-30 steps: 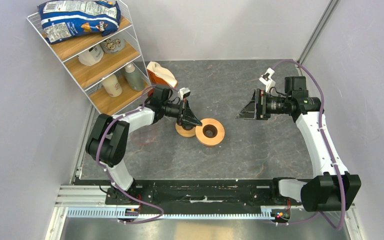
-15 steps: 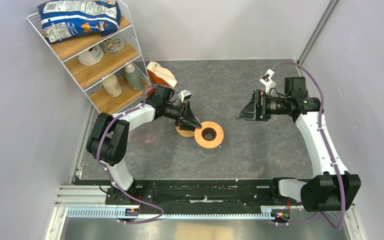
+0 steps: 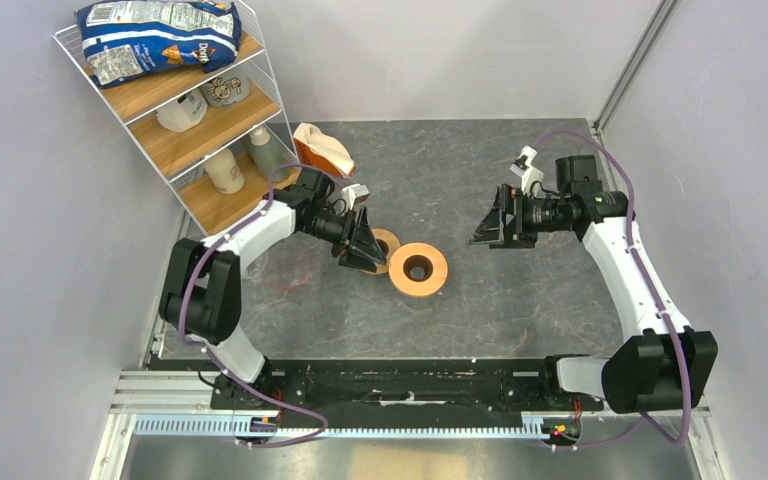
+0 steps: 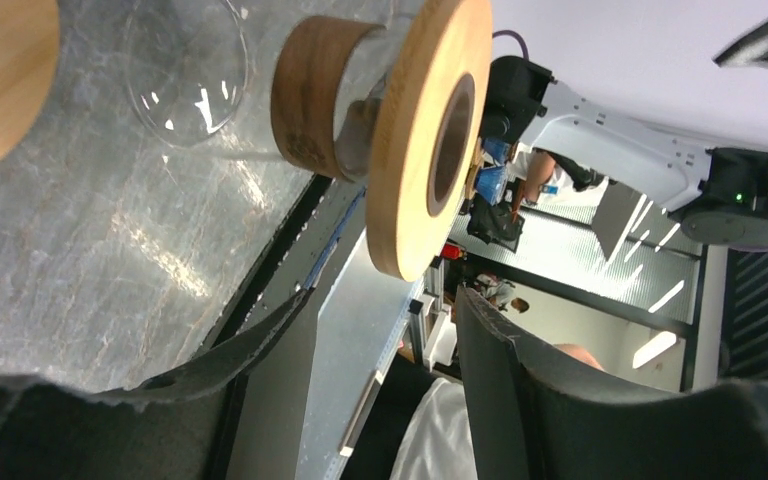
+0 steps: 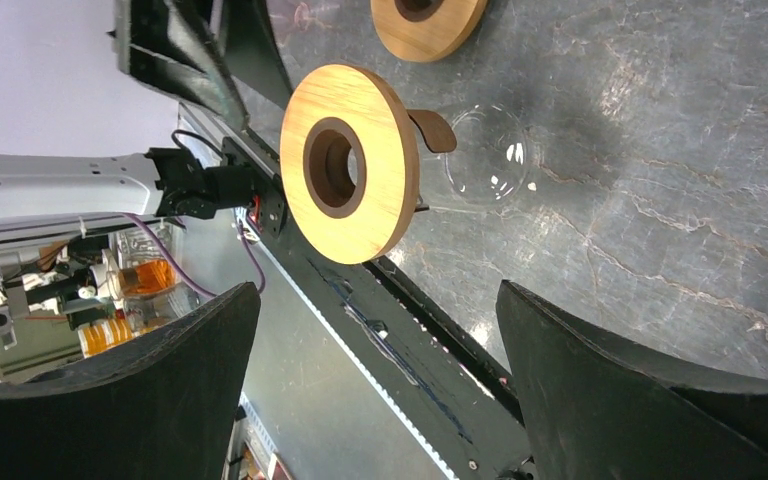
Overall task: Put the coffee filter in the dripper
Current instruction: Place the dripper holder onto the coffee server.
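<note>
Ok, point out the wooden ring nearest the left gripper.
The left-hand wooden ring, partly hidden beneath the left gripper; the other ring, its dark hole in full view, lies to its right, clear of that gripper.

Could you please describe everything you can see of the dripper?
The dripper is a clear glass cone joined by a dark brown band to a flat, light wooden ring collar with a dark central hole. It seems to stand upside down on the table, glass down, collar uppermost, ungripped, a bare wooden ring just beside it.

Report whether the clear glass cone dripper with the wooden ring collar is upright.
Upside down: the dripper has its wooden ring on top, glass cone underneath.
</note>
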Robot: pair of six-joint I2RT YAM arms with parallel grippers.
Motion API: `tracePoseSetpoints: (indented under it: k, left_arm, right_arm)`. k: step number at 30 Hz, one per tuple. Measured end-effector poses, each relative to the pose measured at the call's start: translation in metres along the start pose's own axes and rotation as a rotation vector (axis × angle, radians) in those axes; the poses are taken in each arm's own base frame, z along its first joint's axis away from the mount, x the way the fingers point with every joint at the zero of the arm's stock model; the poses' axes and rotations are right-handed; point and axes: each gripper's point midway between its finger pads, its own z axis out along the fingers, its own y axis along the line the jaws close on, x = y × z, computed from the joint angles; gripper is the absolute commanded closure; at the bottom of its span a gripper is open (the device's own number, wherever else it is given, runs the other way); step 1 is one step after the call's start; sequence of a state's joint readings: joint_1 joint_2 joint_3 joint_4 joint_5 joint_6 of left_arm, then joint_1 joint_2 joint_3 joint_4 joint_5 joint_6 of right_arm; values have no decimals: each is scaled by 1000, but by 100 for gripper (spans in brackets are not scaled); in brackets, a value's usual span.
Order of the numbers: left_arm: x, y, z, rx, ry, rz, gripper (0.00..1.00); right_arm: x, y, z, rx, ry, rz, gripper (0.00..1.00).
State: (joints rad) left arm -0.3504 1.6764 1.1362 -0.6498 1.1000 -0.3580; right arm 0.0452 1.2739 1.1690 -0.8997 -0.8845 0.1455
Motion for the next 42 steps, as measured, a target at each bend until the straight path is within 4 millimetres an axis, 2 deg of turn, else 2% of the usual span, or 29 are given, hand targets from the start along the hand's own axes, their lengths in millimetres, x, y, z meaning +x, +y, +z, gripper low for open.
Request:
tracePoseSetpoints:
  k: [4,8,19,29,33,42]
  left_arm:
    - [14,-6,-4,-2,18,22,44]
    - [18,-9,0,-1,34,36,45]
    - [13,-7,14,7,46,77,50]
    - [12,-6,26,16,62,85,74]
    - [10,-9,27,27,58,84,80]
    - [8,-10,31,55,71,57,83]
  right_arm:
    - [10,-3,8,11,39,-10,4]
    - [13,-5,13,12,62,-22,3]
    - [14,-6,13,12,64,-35,3]
    - [14,-6,13,12,66,-41,3]
    - [14,-6,13,11,66,-48,3]
    - [14,-6,13,11,67,-55,3]
